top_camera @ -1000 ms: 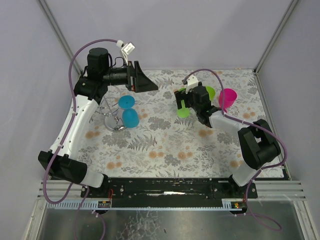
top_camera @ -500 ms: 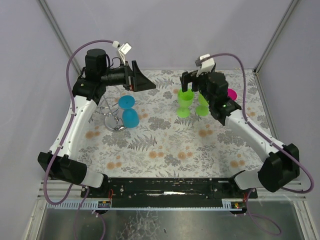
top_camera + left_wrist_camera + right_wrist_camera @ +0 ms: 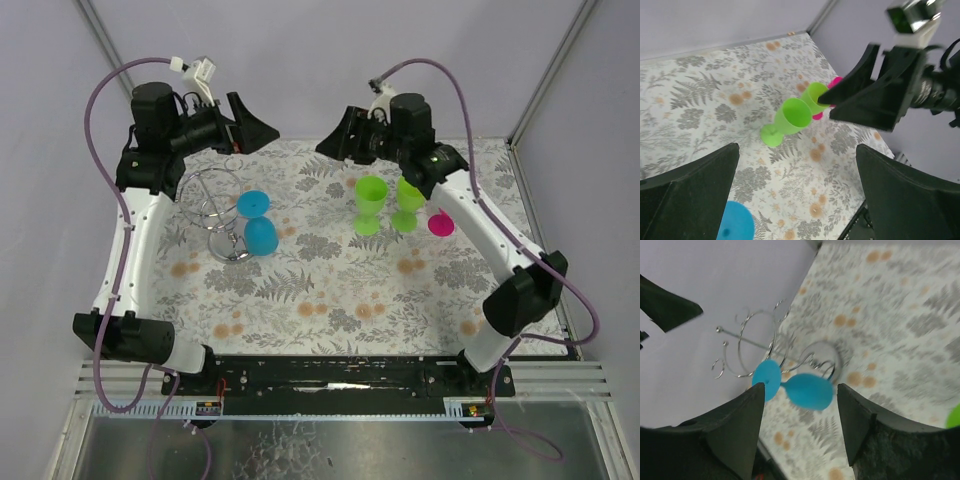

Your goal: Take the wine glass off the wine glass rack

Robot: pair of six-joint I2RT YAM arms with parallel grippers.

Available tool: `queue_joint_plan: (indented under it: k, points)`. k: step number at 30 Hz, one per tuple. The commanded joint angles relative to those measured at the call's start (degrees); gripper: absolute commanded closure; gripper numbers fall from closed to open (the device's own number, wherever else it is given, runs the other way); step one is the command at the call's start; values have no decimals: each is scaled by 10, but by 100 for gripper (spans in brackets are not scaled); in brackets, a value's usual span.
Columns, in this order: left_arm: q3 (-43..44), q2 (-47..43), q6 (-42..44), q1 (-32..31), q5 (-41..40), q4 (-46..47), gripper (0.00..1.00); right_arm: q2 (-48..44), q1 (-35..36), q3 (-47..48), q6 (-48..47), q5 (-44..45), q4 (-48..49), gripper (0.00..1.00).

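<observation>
**Task item.** The blue wine glass (image 3: 259,234) is on the wine glass rack (image 3: 226,249), at the left side of the desk (image 3: 330,290). The right wrist view shows it hanging upside down, with the foot disc at the top, the bowl below, and the stem running between them. The wire appears to carry it by the stem, so it would probably have to slide out along the slot rather than lift straight up. Whether the bowl also rests on the rack's round base cannot be told.

**Left end effector** (image 3: 254,121). It is raised above and behind the rack and points toward the middle of the desk. The fingers stand wide apart with nothing between them. It is well clear of the glass.

**Right end effector** (image 3: 336,146). It is raised over the far centre of the desk and turned toward the rack. Its wrist camera frames the blue glass between the two fingers, which are apart and hold nothing. It is judged to be lining up an approach, and no contact has been made.

**Other items.** Two green glasses (image 3: 371,204) (image 3: 408,205) stand upright side by side right of centre, with a pink glass (image 3: 440,224) just beside them.

**Risk.** The rack is light wire, and pulling across the slot could drag or tip it.
</observation>
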Motion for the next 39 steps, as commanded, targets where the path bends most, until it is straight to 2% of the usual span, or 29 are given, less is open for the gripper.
queue_joint_plan:
  k: [1, 10, 19, 32, 39]
  points:
    - [17, -12, 11, 28, -34, 25, 0, 26, 31, -11, 154, -109, 11, 34]
    - [-11, -24, -10, 53, -30, 42, 0, 58, 86, -56, 229, -119, 76, 38]
    - [-32, -36, -9, 54, -20, 44, 0, 110, 127, -44, 249, -118, 96, 41]
    - [-42, -41, -10, 56, -11, 43, 0, 135, 136, -46, 273, -123, 129, 43]
    - [-45, -40, -9, 56, -8, 44, 0, 148, 137, -43, 293, -134, 153, 50]
